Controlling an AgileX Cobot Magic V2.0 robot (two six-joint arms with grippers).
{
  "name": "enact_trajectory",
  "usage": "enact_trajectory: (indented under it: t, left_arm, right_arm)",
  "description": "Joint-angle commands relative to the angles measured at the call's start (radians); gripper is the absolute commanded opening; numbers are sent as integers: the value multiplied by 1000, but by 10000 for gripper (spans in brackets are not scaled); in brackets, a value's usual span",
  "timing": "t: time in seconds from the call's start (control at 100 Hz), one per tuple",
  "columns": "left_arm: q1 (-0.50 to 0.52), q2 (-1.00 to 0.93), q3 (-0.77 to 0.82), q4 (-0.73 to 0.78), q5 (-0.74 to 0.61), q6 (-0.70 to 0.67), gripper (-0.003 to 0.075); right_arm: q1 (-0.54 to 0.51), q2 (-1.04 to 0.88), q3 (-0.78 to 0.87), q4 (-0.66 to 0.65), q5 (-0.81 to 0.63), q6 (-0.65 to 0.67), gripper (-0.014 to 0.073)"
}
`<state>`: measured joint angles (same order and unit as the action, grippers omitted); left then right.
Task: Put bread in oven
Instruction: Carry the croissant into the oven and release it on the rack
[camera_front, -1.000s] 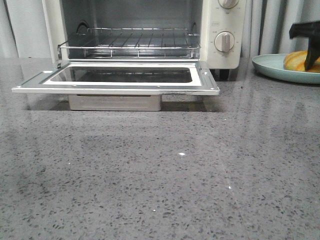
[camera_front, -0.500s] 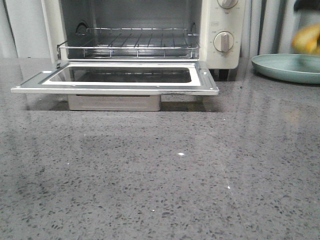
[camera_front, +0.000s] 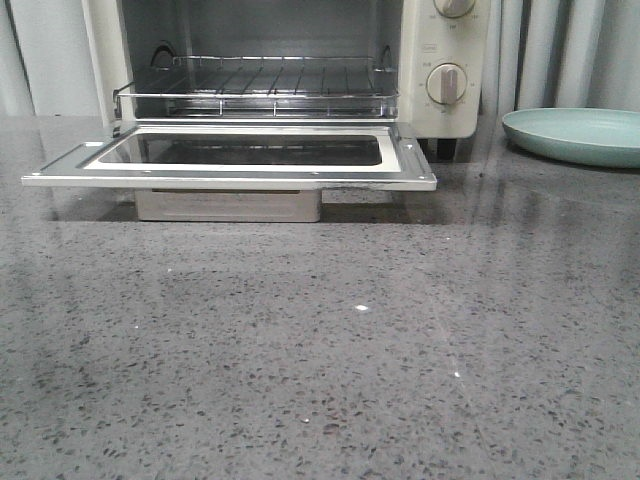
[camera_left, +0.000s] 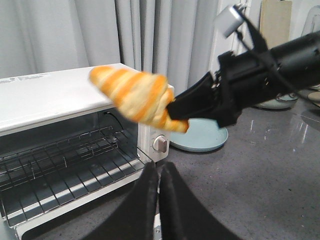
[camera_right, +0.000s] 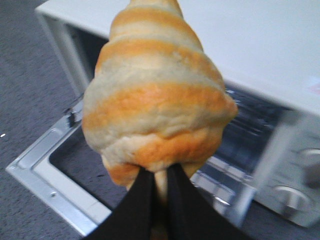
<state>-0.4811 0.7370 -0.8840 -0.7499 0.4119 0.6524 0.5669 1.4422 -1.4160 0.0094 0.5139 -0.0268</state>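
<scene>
The bread (camera_right: 155, 107), a golden-orange croissant with cream stripes, is pinched at one end in my right gripper (camera_right: 159, 177). It hangs in the air above the oven (camera_left: 60, 95); the left wrist view shows the bread (camera_left: 135, 95) and the right gripper (camera_left: 175, 109) high beside the oven's top. Neither shows in the front view. The oven (camera_front: 440, 60) stands at the back with its glass door (camera_front: 235, 155) folded down flat and the wire rack (camera_front: 260, 85) bare. My left gripper (camera_left: 159, 172) is shut and empty, near the oven's front right corner.
A pale green round plate (camera_front: 575, 135) lies bare on the grey speckled countertop (camera_front: 320, 340), right of the oven. Grey curtains hang behind. The oven's two knobs (camera_front: 447, 83) face forward on its right panel.
My right gripper has lifted the bread off the green plate and carried it up out of the front view. The plate is now bare. The oven has not moved.
</scene>
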Motion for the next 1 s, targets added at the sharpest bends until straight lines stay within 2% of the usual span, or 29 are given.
enact_trajectory:
  t: [0.0, 0.22, 0.42, 0.59, 0.66, 0.73, 0.78, 0.85, 0.91, 0.99]
  left_arm:
    - [2, -4, -32, -22, -55, 1, -22]
    - [2, -4, -32, -22, -53, 1, -22]
    - [2, -10, -32, -22, -51, 1, -22]
    - [2, -29, -32, -22, -49, 1, -22]
    - [2, -38, -32, -22, -49, 1, -22]
    - [2, -45, -32, -22, -49, 1, -22]
    - [4, -46, -32, -22, -52, 1, -22]
    - [4, -48, -32, -22, -62, 1, -22]
    - [4, -53, -32, -22, -79, 1, -22]
    - [8, -71, -32, -5, -104, 1, -22]
  right_arm:
    - [44, 35, -35, -9, -126, -24, -67]
    - [43, 245, -172, -45, -104, -59, -67]
    - [-29, 427, -393, -62, -22, -59, -67]
    - [-78, 526, -512, -59, 8, -56, -60]
    - [-85, 543, -527, -59, 5, -56, 12]
    - [-85, 547, -528, -59, -2, -56, 178]
    - [-85, 547, -528, -54, -2, -45, 338]
    - [-85, 547, -528, -44, 6, -37, 485]
    - [-85, 539, -528, -42, 21, -37, 519]
    - [-85, 512, -528, -27, 75, -36, 474]
